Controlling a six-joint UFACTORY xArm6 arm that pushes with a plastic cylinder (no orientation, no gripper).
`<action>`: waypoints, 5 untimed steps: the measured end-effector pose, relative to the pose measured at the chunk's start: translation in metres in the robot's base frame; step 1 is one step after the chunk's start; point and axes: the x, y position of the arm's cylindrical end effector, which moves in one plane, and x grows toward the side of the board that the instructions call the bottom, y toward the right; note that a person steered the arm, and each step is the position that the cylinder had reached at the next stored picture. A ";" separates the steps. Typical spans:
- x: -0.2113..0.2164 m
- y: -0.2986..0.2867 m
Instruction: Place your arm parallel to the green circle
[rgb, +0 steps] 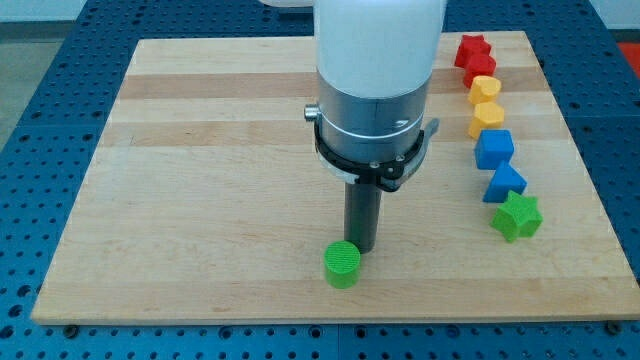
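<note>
The green circle (342, 264) is a short green cylinder lying near the view's bottom edge of the wooden board, a little right of centre. My tip (362, 247) comes down from the white and silver arm and stands just to the view's upper right of the green circle, touching it or nearly so. The rod's very end is partly hidden behind the circle.
The wooden board (200, 180) lies on a blue perforated table. Along the view's right side runs a column of blocks: red star (472, 49), red block (481, 70), yellow block (485, 89), yellow block (487, 117), blue cube (494, 149), blue block (506, 183), green star (517, 216).
</note>
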 end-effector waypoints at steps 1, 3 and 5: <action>0.000 -0.001; -0.043 0.047; -0.011 0.068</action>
